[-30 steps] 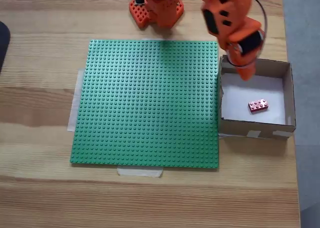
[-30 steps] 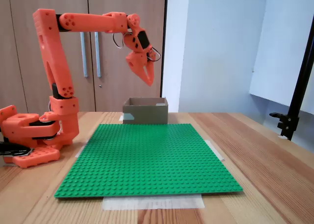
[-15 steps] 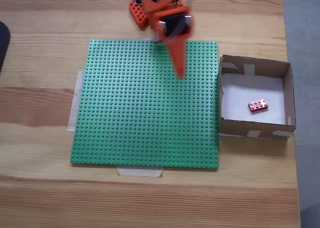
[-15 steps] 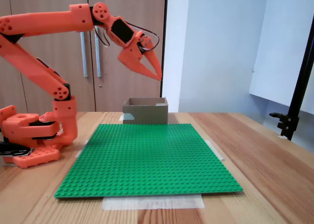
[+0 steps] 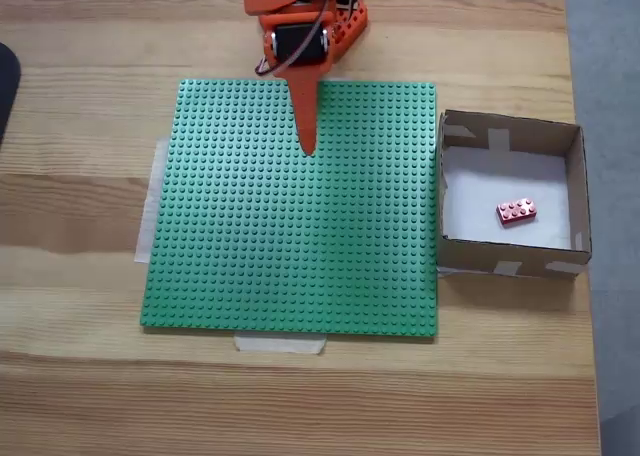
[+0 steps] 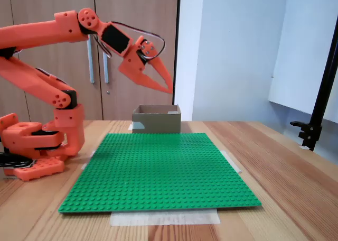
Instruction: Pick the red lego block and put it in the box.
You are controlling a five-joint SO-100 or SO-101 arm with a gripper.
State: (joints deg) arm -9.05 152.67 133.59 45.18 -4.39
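brick in the box, arm over the green plate

the red lego block [image 5: 516,211] lies flat on the white floor of the box [image 5: 575,181], studs up, a little right of centre in the top-down fixed view and apart from all four walls. judged from that, the carrying part of the task looks done, and the step in hand is getting the arm away and parked.

the gripper [image 5: 308,144] hangs above the green baseplate [image 5: 290,246], well apart from the box in the top-down fixed view. in the side-on fixed view the gripper [image 6: 169,87] is high in the air, pointing forward and slightly down, nothing between its fingers. the two fingers run nearly together to one tip; they look pressed close with only a thin gap near the base, so i judge the claw closed and empty.

to do this step well, the arm should keep its height while it folds back toward its base [image 6: 31,146], so the tip does not dip onto the studs. it should also stay on the plate side, away from the box wall, since a knock could shift the light cardboard and tip the brick. a slow, smooth fold is enough; there is nothing left to grasp.

counted: one red brick, one box, one green baseplate, one arm with one claw. pale tape strips [image 5: 279,344] peek out under the plate's edges on the wooden table [image 5: 90,396], and a black stand [image 6: 317,114] is at the right of the side-on view.
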